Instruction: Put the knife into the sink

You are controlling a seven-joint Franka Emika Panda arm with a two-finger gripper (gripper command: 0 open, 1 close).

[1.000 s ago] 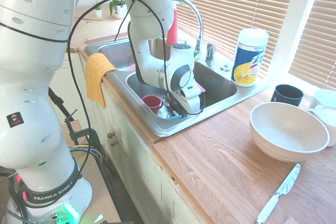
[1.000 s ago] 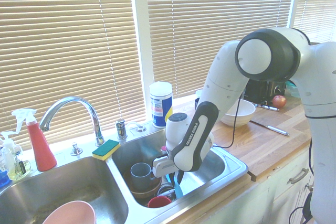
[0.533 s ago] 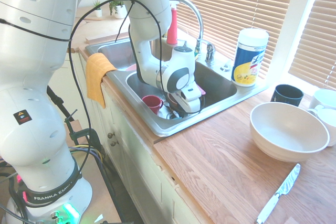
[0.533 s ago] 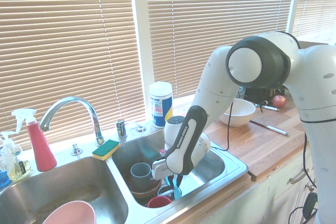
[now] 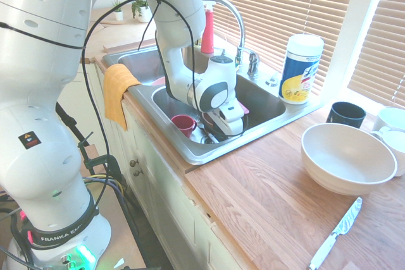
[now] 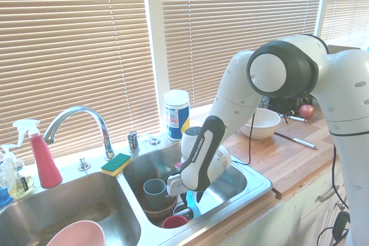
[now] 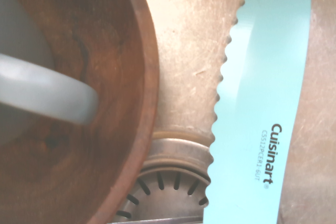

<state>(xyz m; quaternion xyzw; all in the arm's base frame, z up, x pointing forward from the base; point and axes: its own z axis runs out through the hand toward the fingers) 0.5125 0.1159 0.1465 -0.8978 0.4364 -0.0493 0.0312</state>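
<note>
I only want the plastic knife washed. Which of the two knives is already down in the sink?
The turquoise knife with the serrated edge: it is down in the sink by the drain. The metal-bladed knife with a white handle lies on the wooden counter.

Knife (image 7: 265, 103): turquoise, dark print. Sink (image 5: 269, 102): silver steel. Bowl (image 7: 79, 103) in basin: reddish-brown wood. Cup (image 5: 183, 123): red. Sponge (image 6: 116, 164): yellow and green. Cloth (image 5: 117, 90): orange

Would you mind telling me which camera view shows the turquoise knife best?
The wrist view: the knife fills its right side, with the serrated edge and Cuisinart print sharp. The second exterior view shows only a turquoise sliver below the gripper; in the first exterior view the arm hides it.
</note>
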